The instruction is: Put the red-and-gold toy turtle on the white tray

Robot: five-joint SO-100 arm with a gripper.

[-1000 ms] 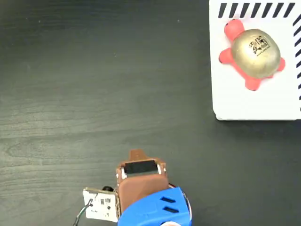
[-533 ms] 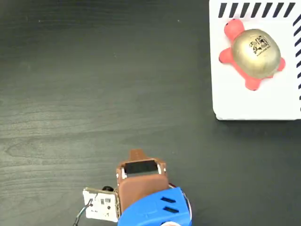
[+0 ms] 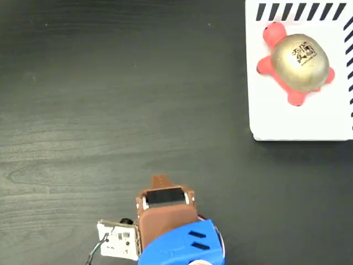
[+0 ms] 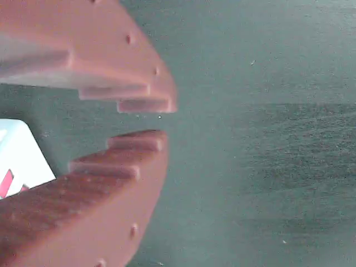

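The red-and-gold toy turtle (image 3: pixel 297 62) lies on the white tray (image 3: pixel 287 124) at the top right of the fixed view, its gold shell up and its red head toward the striped far edge. My gripper (image 3: pixel 160 180) is folded back near the bottom edge, far from the tray. In the wrist view the two brown fingers (image 4: pixel 139 161) of the gripper (image 4: pixel 161 121) nearly meet at the tips over bare table, with nothing between them.
The dark wood-grain table (image 3: pixel 110 99) stretches between the arm and the tray. A small circuit board with wires (image 3: pixel 117 240) hangs beside the blue arm body (image 3: pixel 182 245). A white shape with a red fleck (image 4: pixel 16 158) shows at the wrist view's left edge.
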